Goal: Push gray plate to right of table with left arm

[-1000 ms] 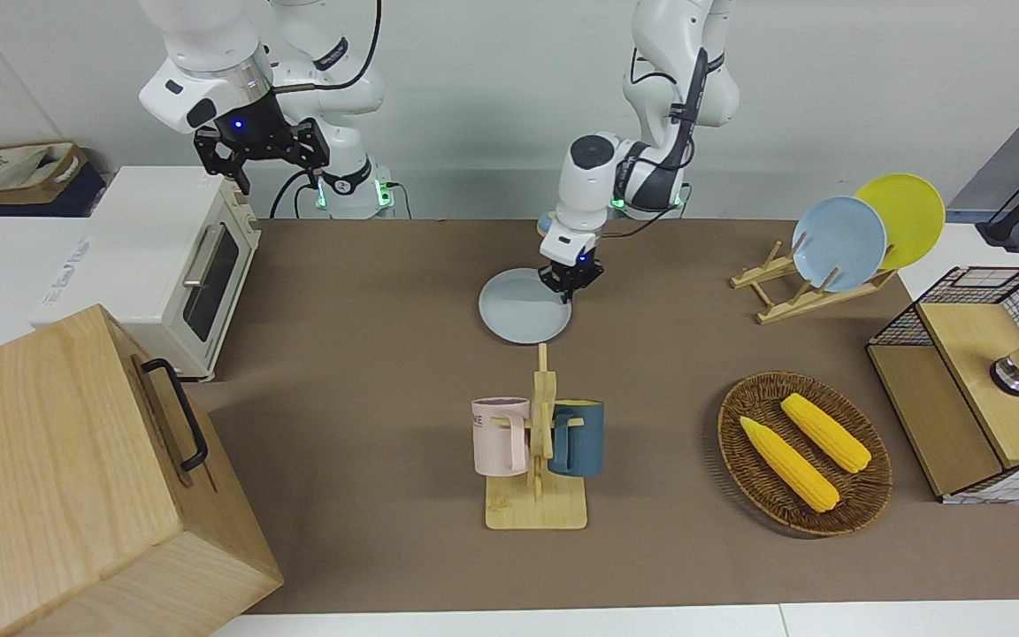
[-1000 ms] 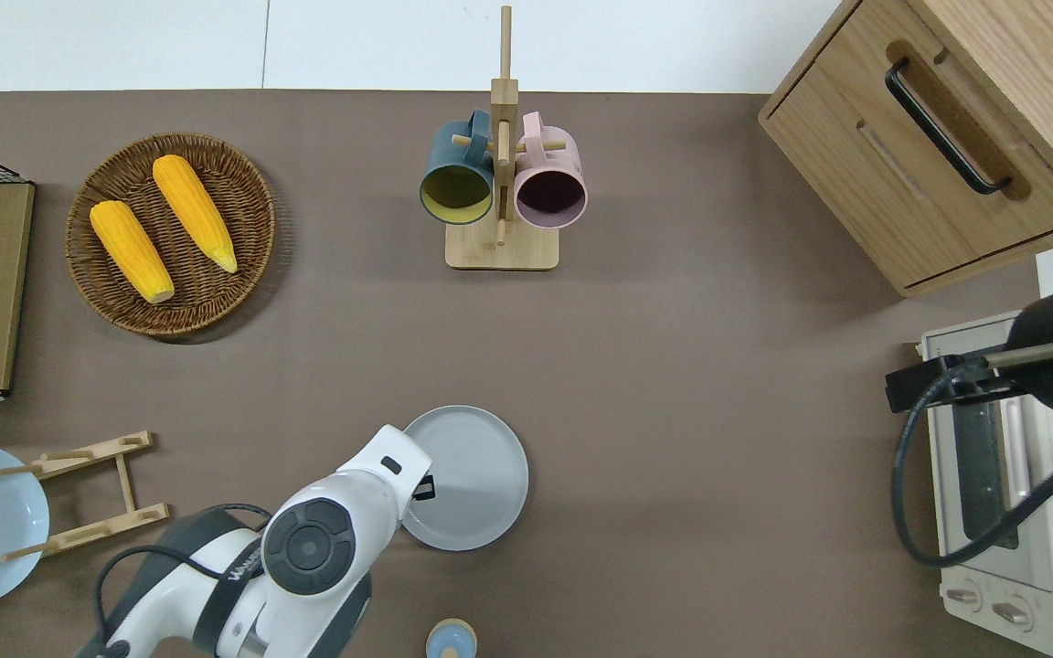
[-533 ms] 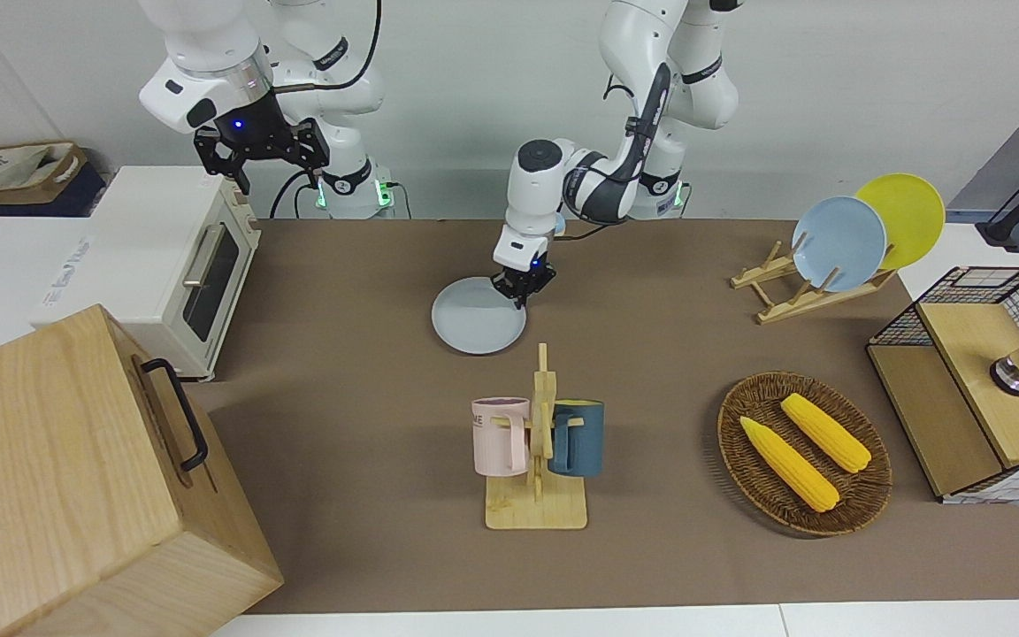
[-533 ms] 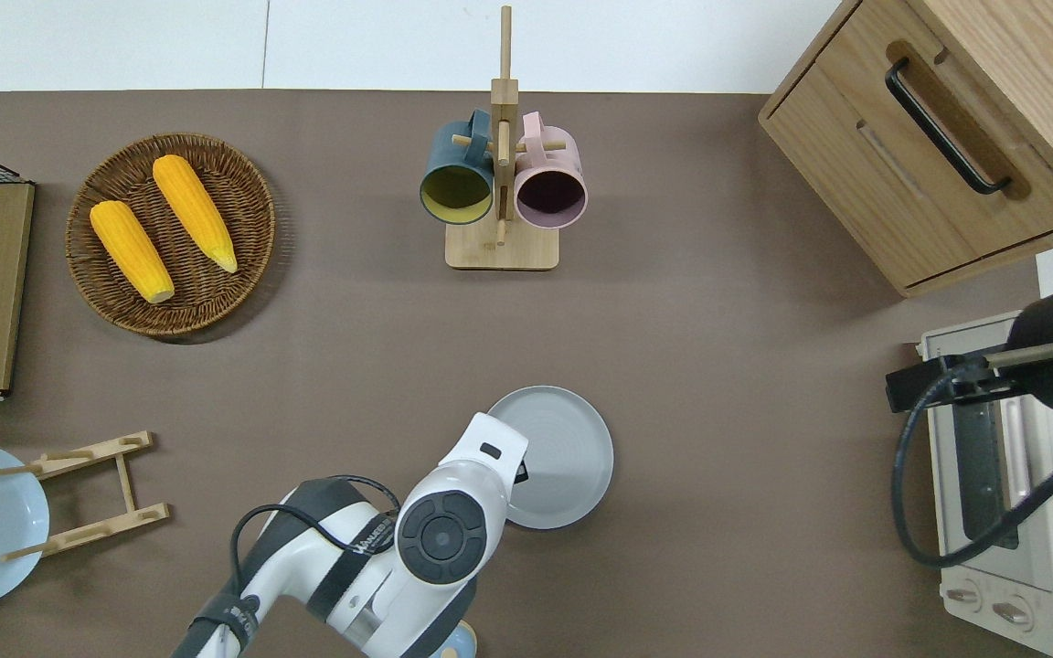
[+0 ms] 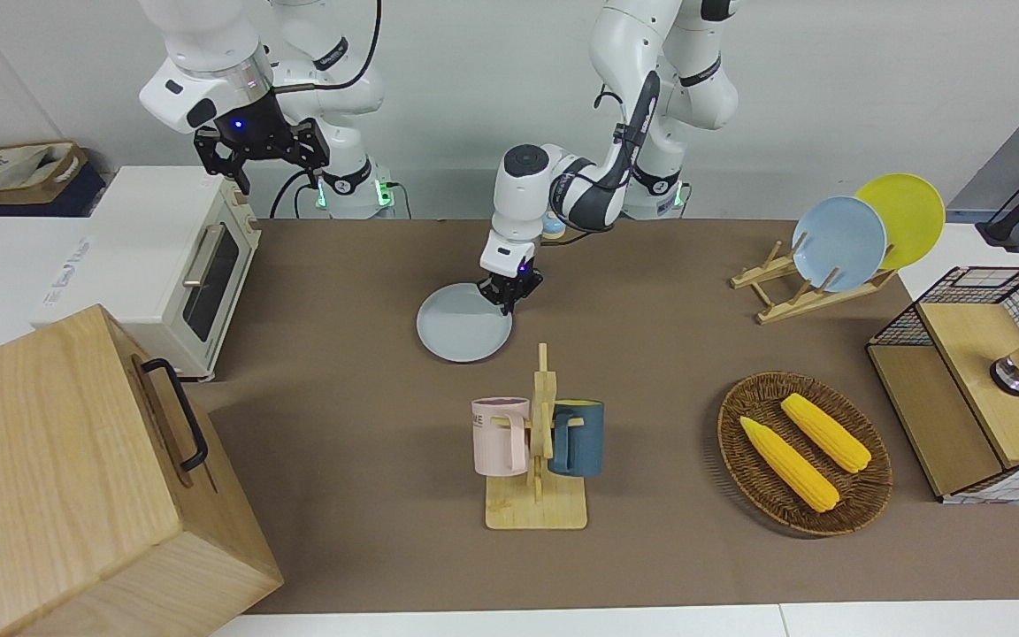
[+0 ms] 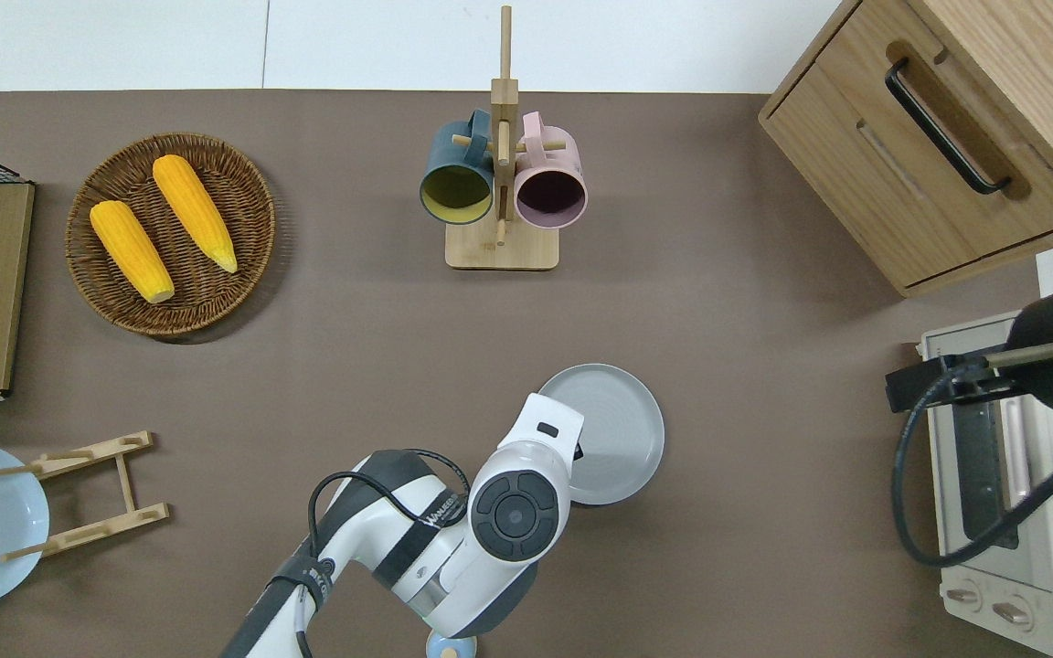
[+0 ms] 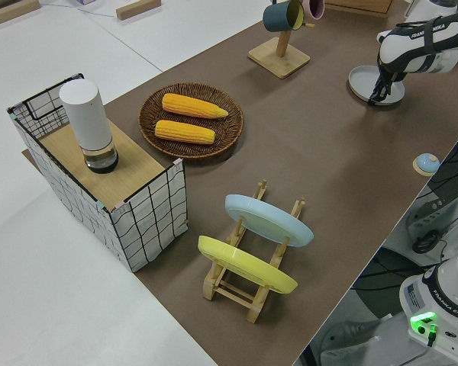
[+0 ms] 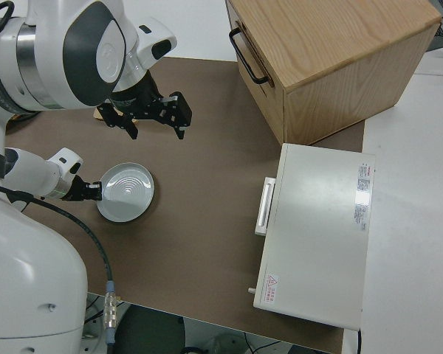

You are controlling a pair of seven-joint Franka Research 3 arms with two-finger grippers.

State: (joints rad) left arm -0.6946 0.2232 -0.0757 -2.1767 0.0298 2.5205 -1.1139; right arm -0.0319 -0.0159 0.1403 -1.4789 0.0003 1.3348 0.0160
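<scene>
The gray plate (image 5: 463, 323) (image 6: 616, 425) (image 8: 125, 193) lies flat on the brown table (image 5: 341, 398), nearer to the robots than the mug rack (image 5: 538, 451). My left gripper (image 5: 507, 299) (image 7: 378, 96) (image 8: 91, 191) is down at the table, shut and empty. Its fingertips press on the plate's rim at the side toward the left arm's end. In the overhead view the wrist hides most of the gripper (image 6: 579, 450). My right gripper (image 5: 262, 155) (image 8: 144, 118) is open and empty, and that arm is parked.
A wicker basket (image 5: 803, 509) with two corn cobs and a rack with a sky-blue plate (image 5: 838, 243) and a yellow plate stand toward the left arm's end. A toaster oven (image 5: 173, 265) and a wooden cabinet (image 5: 76, 478) stand at the right arm's end.
My left gripper has slid the gray plate along the table toward the right arm's end and a little farther from the robots. The right arm has not moved.
</scene>
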